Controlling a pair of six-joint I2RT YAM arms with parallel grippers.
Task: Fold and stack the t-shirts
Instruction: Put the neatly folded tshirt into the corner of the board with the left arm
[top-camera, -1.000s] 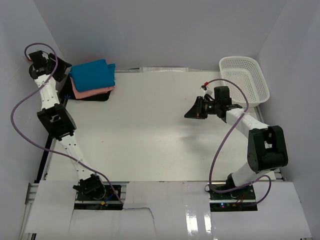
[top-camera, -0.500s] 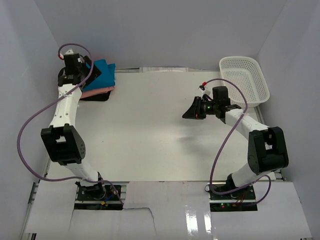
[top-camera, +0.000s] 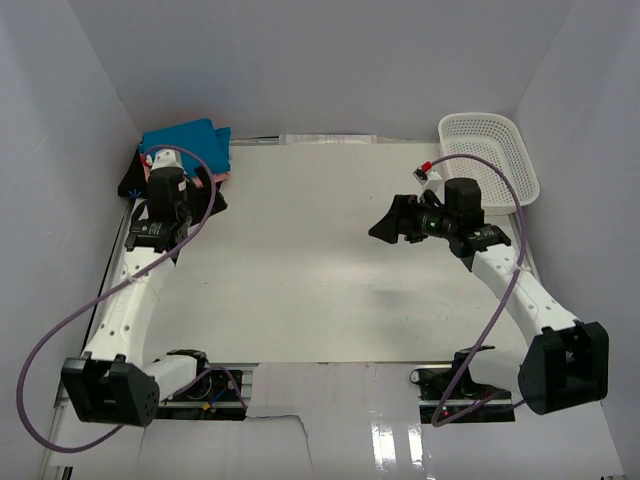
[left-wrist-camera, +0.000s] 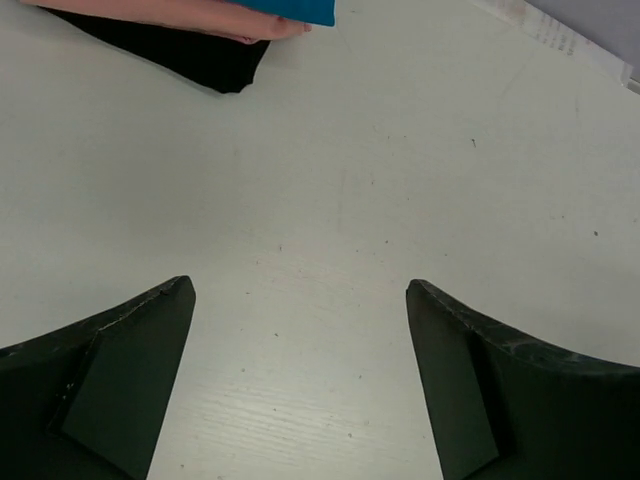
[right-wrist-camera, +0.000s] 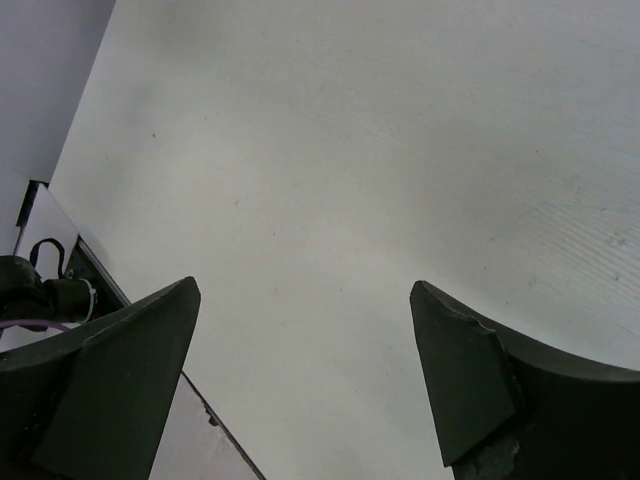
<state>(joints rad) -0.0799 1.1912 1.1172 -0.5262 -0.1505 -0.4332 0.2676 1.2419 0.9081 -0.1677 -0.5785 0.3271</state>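
Note:
A stack of folded t-shirts lies at the table's back left: a blue one (top-camera: 185, 145) on top, a pink one (top-camera: 218, 178) under it, a black one (top-camera: 212, 200) at the bottom. My left gripper (top-camera: 172, 205) hovers over the stack's near edge, partly covering it. In the left wrist view the left gripper (left-wrist-camera: 298, 285) is open over bare table, with the blue (left-wrist-camera: 300, 10), pink (left-wrist-camera: 200, 18) and black (left-wrist-camera: 190, 55) shirts ahead at upper left. My right gripper (top-camera: 385, 225) is open above the table right of centre; the right wrist view shows it (right-wrist-camera: 303, 285) with nothing between its fingers.
A white mesh basket (top-camera: 490, 160) stands at the back right corner. White walls close in the left, back and right sides. The table's edge and an arm base with cables (right-wrist-camera: 45, 290) show at the lower left of the right wrist view.
The left arm swung from behind the stack at the back-left corner round to the stack's near side, its jaws widening. The right gripper went from shut to open and its arm shifted.

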